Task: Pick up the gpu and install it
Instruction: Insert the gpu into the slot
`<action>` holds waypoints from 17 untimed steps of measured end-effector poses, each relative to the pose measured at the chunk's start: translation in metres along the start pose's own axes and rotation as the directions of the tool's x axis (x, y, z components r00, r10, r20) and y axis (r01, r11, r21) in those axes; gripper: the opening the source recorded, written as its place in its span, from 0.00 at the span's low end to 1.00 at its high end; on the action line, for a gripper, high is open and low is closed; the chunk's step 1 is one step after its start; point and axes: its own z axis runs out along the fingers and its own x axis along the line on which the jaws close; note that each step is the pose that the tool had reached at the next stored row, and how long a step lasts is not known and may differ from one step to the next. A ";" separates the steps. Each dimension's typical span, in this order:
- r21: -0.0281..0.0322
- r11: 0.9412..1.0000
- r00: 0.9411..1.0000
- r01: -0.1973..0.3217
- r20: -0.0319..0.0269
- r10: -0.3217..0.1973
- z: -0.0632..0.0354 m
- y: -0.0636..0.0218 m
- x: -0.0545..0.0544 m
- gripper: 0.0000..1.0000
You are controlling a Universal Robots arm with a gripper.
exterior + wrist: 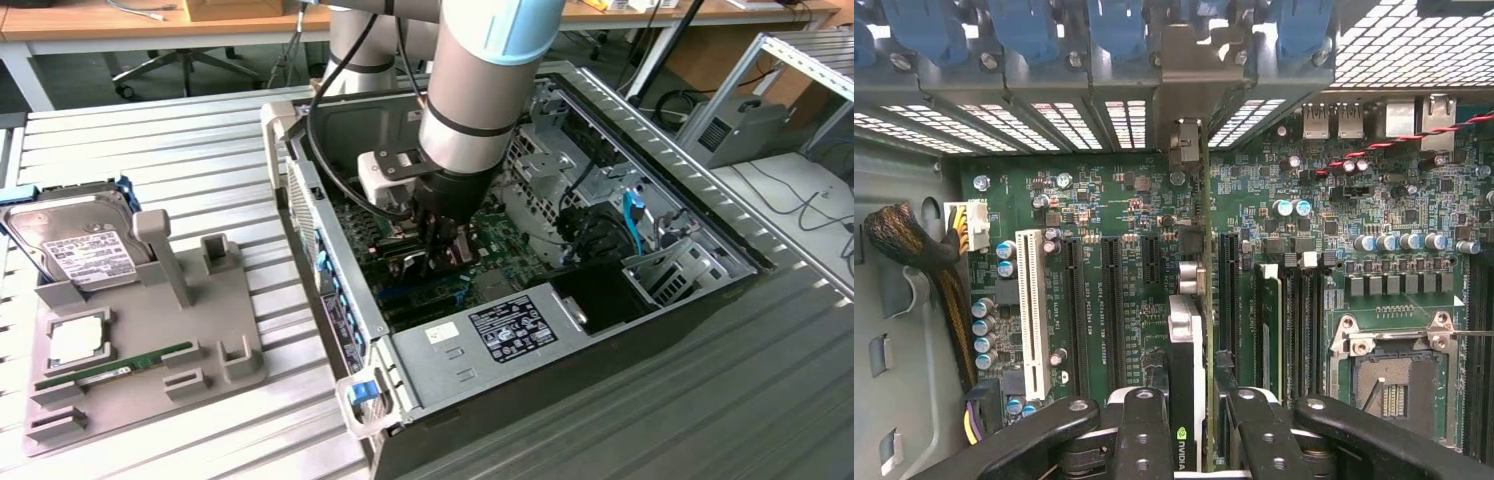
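**GPU pinched in hand, edge-on over the board**

The gpu [1189, 340] is inside the open PC case [300, 190]. It stands upright and edge-on to the wrist camera, over the green motherboard [1114, 200]. Your hand [1194, 430] is pinching it, one black finger on each face.

- The card runs in line with the black expansion slots [1109, 300], and the white slot [1032, 310] is a few rows off to one side.
- Its silver bracket end [1187, 140] reaches the rear slot wall, below the blue latches [1024, 25].
- You can't tell from either view whether the card edge is seated in a slot or just above it.
- The bare CPU socket [1394, 380] sits on the card's other side.

In the exterior view the arm [474, 90] comes straight down into the case. The gray parts tray [200, 330] sits on the ribbed table [174, 150] at the exterior view's left. It holds a hard drive [83, 250], a CPU chip [78, 342] and a green RAM stick [118, 366].
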 end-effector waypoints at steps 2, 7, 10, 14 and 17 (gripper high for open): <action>0.000 1.000 1.000 0.000 0.000 0.000 0.0004 0.0000 0.000 0.27; 0.000 1.000 1.000 0.000 0.000 0.000 0.0019 0.0000 0.000 0.27; 0.000 1.000 1.000 0.000 0.000 0.000 0.0020 0.0000 0.000 0.27; 0.000 1.000 1.000 0.000 0.000 0.000 0.0020 0.0005 0.000 0.27; 0.000 1.000 1.000 0.000 0.000 0.000 0.0020 0.0014 0.000 0.27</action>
